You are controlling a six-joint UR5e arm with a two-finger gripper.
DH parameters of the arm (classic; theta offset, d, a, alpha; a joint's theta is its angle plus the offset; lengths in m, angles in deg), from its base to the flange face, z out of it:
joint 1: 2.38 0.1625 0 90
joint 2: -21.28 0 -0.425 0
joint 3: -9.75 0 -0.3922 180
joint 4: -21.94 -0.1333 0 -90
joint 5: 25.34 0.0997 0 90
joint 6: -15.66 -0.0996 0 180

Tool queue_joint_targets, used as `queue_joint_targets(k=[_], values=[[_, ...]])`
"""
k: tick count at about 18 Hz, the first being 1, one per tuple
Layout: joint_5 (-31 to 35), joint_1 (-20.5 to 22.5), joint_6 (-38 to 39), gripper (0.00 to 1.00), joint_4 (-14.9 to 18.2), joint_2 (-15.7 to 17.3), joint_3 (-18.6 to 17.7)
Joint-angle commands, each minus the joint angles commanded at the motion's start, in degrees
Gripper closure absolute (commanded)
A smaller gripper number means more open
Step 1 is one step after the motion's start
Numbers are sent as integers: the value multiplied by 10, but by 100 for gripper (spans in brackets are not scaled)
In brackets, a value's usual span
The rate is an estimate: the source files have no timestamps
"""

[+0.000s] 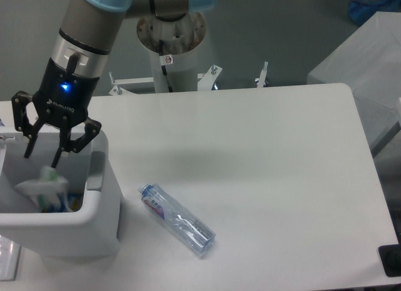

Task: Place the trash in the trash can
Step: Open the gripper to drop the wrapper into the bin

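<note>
The crumpled clear plastic wrapper (42, 184) is inside the boxy white plastic trash can (94, 219), a blurred pale bundle with a touch of green, falling toward blue and yellow items at the bottom of the bin. The grey tab (95, 171) sits on the can's right inner wall. Directly above the opening hangs the black two-finger claw (42, 156), its fingers spread apart and holding nothing, with a blue light glowing on its body. The crushed clear water bottle with a blue-red label (177, 219) lies on its side on the white surface (263, 166), just to the right of the trash can and apart from it, its cap end pointing up-left toward the bin. The arm's grey pedestal (168, 47) stands behind the surface's far edge.
</note>
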Motion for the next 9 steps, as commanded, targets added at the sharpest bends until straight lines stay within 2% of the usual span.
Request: queue_joint_targets(k=[4, 9], values=[[1, 15, 28, 1, 2, -1, 2], [1, 121, 102, 0, 2, -5, -4]])
